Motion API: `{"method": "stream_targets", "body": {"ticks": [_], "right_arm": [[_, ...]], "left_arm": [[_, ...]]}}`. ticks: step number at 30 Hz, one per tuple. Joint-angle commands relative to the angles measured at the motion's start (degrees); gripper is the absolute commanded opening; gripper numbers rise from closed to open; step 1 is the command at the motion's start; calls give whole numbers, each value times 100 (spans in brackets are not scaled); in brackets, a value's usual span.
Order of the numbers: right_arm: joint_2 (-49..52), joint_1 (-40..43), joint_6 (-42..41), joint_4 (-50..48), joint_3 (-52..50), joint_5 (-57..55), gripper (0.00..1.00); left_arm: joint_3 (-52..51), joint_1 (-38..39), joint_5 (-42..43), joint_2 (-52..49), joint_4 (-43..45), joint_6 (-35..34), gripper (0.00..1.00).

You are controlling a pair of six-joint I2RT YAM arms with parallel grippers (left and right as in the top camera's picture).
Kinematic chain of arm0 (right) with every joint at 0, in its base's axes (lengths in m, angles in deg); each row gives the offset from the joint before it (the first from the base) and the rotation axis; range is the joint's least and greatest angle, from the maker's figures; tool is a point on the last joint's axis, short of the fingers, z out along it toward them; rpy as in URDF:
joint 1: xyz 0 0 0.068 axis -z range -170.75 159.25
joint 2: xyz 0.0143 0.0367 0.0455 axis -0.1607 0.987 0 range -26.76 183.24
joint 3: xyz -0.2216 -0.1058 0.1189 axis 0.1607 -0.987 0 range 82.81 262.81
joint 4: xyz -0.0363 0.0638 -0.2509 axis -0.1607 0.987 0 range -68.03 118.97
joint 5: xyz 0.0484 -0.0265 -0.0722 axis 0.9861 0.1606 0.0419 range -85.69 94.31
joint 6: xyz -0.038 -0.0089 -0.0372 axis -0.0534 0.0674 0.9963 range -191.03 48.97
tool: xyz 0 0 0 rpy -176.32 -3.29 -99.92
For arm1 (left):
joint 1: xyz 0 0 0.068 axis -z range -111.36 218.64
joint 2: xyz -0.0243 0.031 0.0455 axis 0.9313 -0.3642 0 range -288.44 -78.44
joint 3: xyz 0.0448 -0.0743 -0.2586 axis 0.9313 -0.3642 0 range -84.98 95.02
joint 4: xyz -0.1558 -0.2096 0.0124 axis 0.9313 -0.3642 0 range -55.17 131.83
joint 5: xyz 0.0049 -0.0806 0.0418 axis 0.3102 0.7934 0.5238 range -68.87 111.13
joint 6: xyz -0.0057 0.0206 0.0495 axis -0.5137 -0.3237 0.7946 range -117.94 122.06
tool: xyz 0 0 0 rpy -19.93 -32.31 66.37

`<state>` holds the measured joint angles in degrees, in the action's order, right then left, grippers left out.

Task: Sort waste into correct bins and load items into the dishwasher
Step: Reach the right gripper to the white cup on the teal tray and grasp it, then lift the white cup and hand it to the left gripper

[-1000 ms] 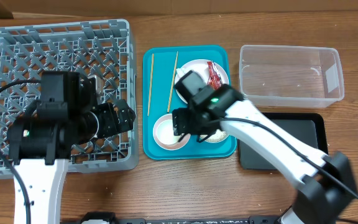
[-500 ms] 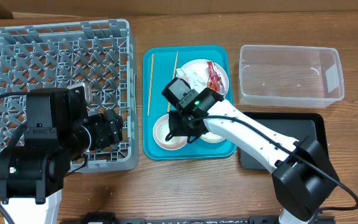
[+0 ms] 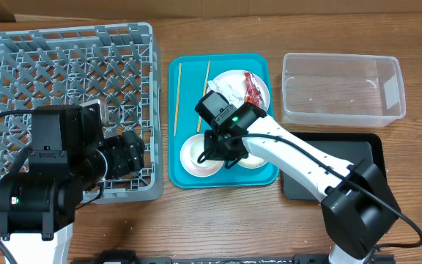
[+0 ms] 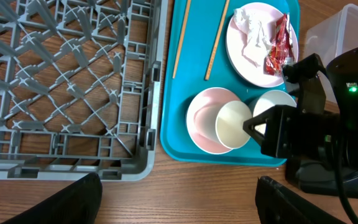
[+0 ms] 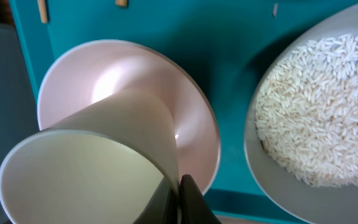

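A white cup (image 4: 234, 124) leans tilted inside the pinkish-white bowl (image 4: 202, 118) on the teal tray (image 3: 185, 121). My right gripper (image 5: 178, 200) is shut on the cup (image 5: 86, 162), pinching its wall at the rim. Beside it a grey bowl (image 5: 272, 174) holds rice (image 5: 322, 106). The plate (image 3: 229, 79) at the tray's far end carries a crumpled tissue (image 4: 252, 37) and a red wrapper (image 4: 277, 46). My left gripper (image 4: 179, 205) stands open over the right part of the grey dish rack (image 3: 64, 66). The clear tub (image 3: 343, 86) and the black tray (image 3: 343, 158) lie to the right.
Two wooden chopsticks (image 3: 178, 99) lie along the teal tray's left side. The right arm (image 3: 299, 158) stretches from the lower right across the black tray. The rack's rim (image 4: 154, 93) runs close along the teal tray's left edge.
My right gripper has moved down over the pink bowl and closed on the cup's rim. The left arm has risen a little over the dish rack.
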<state>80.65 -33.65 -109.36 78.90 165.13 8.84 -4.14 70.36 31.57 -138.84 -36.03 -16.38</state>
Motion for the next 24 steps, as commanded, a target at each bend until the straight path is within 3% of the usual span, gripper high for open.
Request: {"method": "stream_targets", "body": {"ticks": [1, 4, 7, 12, 16, 21, 24], "right_arm": [[-376, 219, 442, 160, 404, 46, 4], [-839, 540, 1217, 378, 743, 518, 4], [-1370, 970, 2063, 511, 927, 1237, 4], [-2260, 2129, 2959, 673, 953, 2496, 4], [-2597, 2970, 3751, 815, 953, 4181, 4], [-2573, 3119, 4376, 916, 951, 5248, 4], [-2570, 3058, 4889, 874, 951, 5954, 4]], "left_arm": [[107, -57, -24, 31, 7, 83, 82], [107, -57, 439, 17, 81, 127, 93], [107, -57, 1644, -31, 334, 579, 95], [107, -59, 3027, -260, 852, 605, 95], [107, -57, 4826, -651, 1453, 605, 92], [107, -55, 7532, -1285, 2389, 660, 88], [105, -52, 8015, -1587, 2465, 651, 88]]}}
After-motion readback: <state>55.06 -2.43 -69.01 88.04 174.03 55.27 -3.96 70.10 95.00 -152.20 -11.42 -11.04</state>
